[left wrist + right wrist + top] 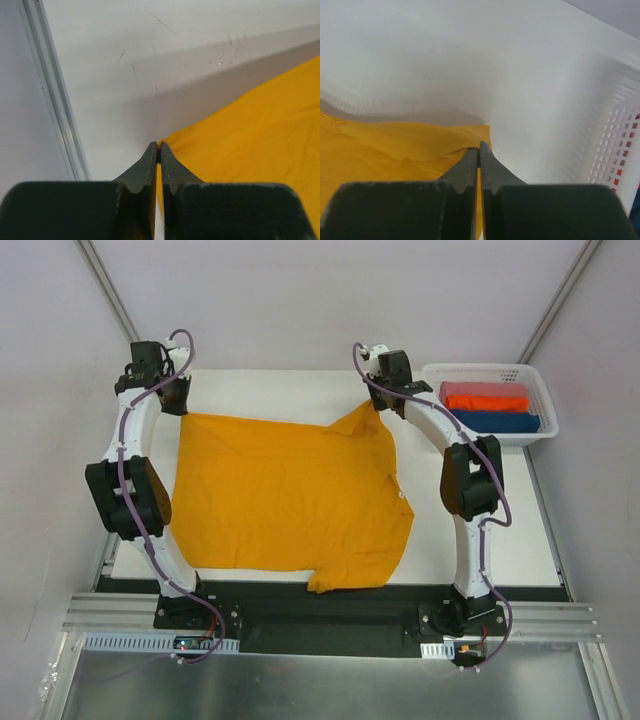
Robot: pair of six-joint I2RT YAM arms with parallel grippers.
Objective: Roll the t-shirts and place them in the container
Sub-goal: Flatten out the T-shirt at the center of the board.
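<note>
so I've got the left gripper (178,400) and right gripper (380,403) each pinched shut on a far corner of the t-shirt (290,498), which sprawls back toward the bases.

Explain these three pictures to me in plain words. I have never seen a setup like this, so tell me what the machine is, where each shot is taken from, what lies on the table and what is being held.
The machine is two robot arms bolted at the near edge of a white table. The wide picture looks down from above and behind them. The two close-ups come from small cameras on each wrist, so the dark shapes at the bottom are that arm's own fingers.

A mustard-yellow t-shirt lies spread on the table. The left gripper is shut on one far corner of it, and the right gripper is shut on the other far corner, near a sleeve. A white basket at the far right holds red, orange and blue folded cloths.
</note>
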